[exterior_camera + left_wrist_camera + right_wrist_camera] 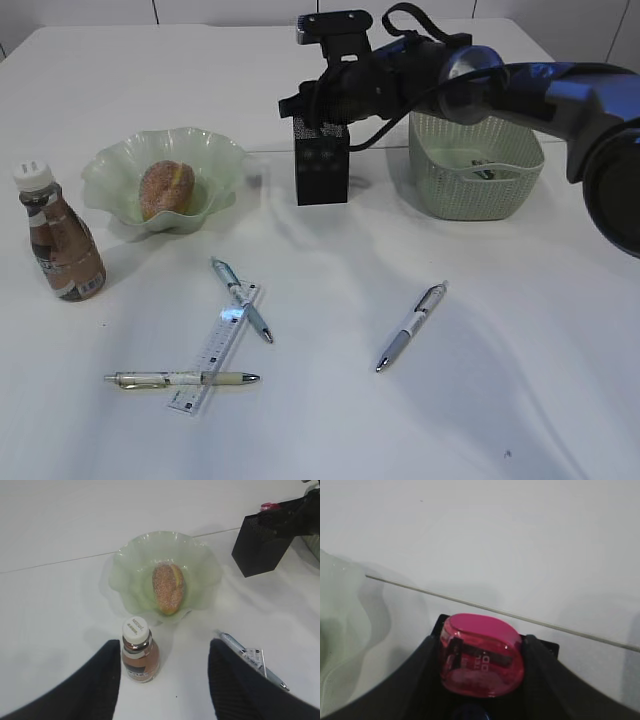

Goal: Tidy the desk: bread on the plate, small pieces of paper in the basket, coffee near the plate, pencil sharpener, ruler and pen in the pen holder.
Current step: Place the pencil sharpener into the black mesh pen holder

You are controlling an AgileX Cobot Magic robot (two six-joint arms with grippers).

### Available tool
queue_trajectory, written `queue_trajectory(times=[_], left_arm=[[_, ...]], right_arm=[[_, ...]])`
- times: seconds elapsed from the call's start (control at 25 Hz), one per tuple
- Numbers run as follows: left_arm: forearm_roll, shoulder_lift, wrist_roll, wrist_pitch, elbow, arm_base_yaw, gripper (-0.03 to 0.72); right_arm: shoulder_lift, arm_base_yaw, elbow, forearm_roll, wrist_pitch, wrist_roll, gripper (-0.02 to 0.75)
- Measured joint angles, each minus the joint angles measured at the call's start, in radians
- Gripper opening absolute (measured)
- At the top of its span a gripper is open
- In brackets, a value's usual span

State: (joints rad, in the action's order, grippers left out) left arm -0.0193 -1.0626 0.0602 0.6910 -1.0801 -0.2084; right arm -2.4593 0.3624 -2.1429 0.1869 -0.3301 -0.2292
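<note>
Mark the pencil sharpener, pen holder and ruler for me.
pencil sharpener [481,656], right wrist view, pink top face.
pen holder [321,170], exterior view, front wall.
ruler [213,358], exterior view, mid-length.

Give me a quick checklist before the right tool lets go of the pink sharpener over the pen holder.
1. Sharpener held: ok. The right tool is closed on the pink pencil sharpener.
2. Tool above the pen holder: ok. Its black rim shows right behind the sharpener.
3. Sharpener centred over the opening: cannot tell; the opening is hidden.
4. Left tool out of the way: ok. It is open by the coffee, far from the holder.
5. Bread on the plate: ok.
6. Pens and ruler stowed: not ok; three pens and the ruler lie on the desk.
</note>
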Motion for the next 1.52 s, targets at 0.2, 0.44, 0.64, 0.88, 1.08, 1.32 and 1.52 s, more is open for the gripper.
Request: queue_trajectory(times=[0.2, 0.44, 0.64, 0.88, 1.08, 1.32, 1.52], left_arm=[[0.0, 0.0, 0.0, -0.003, 0.0, 0.0, 0.394], [0.0, 0.0, 0.0, -0.003, 0.0, 0.0, 0.394], [0.0, 0.0, 0.0, -0.003, 0.0, 0.0, 0.394], [0.0, 0.0, 0.0, -0.003, 0.0, 0.0, 0.394], [0.0, 0.0, 0.0, -0.003, 0.0, 0.0, 0.394], [0.0, 0.0, 0.0, -0.003, 0.0, 0.0, 0.394], [0.0, 0.0, 0.0, -0.003, 0.0, 0.0, 0.394]], right_arm=[[0.0, 0.0, -0.019, -0.006, -0.015, 0.0, 0.388], [0.0, 0.0, -0.019, -0.017, -0.041, 0.0, 0.388], [0.0, 0.0, -0.019, -0.029, -0.052, 0.002, 0.389], [0.0, 0.0, -0.019, -0.033, -0.056, 0.002, 0.41], [0.0, 0.0, -0.019, -0.036, -0.057, 0.002, 0.425], [0.0, 0.0, -0.019, -0.039, -0.057, 0.002, 0.427], [0.0, 0.0, -0.04, -0.058, -0.073, 0.002, 0.427]])
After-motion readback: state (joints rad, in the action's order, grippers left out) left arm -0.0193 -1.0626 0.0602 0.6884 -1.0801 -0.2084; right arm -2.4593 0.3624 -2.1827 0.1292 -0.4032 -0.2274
